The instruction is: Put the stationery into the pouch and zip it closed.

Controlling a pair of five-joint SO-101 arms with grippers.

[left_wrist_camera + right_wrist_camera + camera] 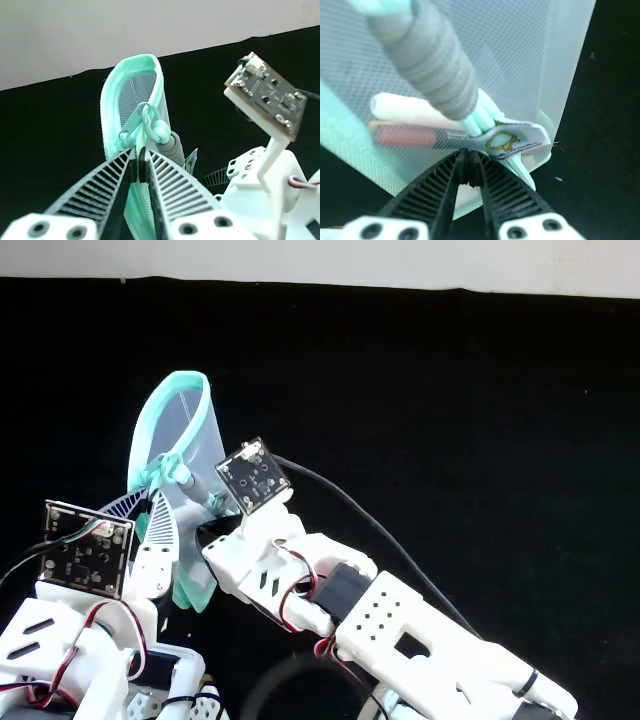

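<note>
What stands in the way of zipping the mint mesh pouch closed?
Nothing plainly does: the grey ribbed grip is part of the mint cord zipper pull on the mint-green mesh pouch, and it hangs outside.

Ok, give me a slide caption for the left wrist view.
Left tool pinching the mint mesh pouch below its zipper pull, grey-wrapped pull cord hanging outside.

This looks like a robotics lab bench: a black surface lies under the left tool and right tool, a bare white wall stands beyond them, and exposed circuit boards and wiring sit just behind them.
</note>
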